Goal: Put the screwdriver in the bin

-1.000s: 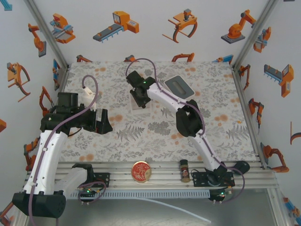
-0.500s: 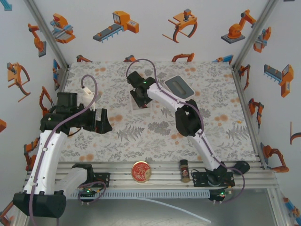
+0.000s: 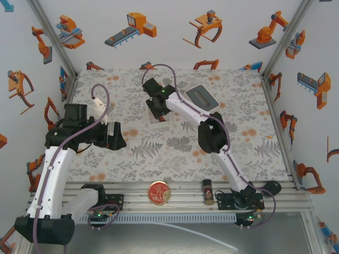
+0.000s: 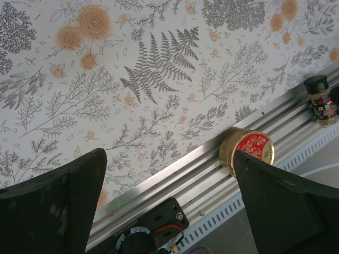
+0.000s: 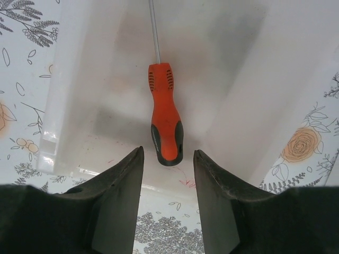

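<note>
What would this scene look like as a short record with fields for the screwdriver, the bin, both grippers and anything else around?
screwdriver: lies flat inside the bin, orange handle nearest the right gripper, shaft pointing away
bin: white translucent tray on the flowered table
right gripper: open, above the bin, not closed on the handle
left gripper: open, nothing between its jaws, over the table's left side
near rail: round red tin, small spice bottle
task state: looks done
</note>
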Robot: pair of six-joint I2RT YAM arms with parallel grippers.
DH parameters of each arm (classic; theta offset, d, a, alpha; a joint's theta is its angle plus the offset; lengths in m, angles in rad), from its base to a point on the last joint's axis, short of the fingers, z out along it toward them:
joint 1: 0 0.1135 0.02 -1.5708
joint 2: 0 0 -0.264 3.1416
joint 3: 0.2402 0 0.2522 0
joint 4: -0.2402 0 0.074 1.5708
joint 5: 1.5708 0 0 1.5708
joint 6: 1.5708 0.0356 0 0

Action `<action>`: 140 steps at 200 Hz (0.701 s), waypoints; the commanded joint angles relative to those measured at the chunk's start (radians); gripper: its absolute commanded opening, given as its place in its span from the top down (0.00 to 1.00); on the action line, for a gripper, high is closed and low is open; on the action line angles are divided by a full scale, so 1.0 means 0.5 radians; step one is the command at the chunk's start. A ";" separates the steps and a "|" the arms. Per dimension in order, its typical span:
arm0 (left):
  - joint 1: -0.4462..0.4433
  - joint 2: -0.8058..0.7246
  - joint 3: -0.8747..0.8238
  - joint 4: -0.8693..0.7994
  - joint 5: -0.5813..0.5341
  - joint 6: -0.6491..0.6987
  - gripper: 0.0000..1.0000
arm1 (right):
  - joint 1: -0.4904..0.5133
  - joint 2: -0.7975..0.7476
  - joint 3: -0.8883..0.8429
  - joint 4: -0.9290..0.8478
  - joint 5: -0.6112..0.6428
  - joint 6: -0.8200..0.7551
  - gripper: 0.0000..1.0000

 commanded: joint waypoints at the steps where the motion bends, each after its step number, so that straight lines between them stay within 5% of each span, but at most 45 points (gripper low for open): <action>1: 0.015 -0.034 -0.011 0.007 0.014 -0.011 0.03 | -0.009 -0.150 0.086 -0.055 0.066 0.010 0.56; 31: 0.007 -0.043 -0.039 0.010 -0.013 0.033 0.03 | -0.005 -0.377 -0.011 -0.026 0.062 0.120 0.53; 62: -0.011 -0.011 -0.060 0.037 -0.136 0.017 0.03 | 0.014 -0.823 -0.501 0.258 -0.059 0.225 0.48; 66: -0.012 -0.005 -0.055 0.039 -0.158 0.016 0.03 | 0.017 -0.894 -0.576 0.286 -0.065 0.245 0.39; 128: -0.090 0.105 -0.020 0.026 -0.190 0.201 0.03 | 0.008 -1.915 -1.730 0.636 0.055 0.477 0.23; 140: -0.103 0.153 0.007 0.060 -0.226 0.157 0.03 | 0.009 -2.093 -1.939 0.634 0.118 0.492 0.09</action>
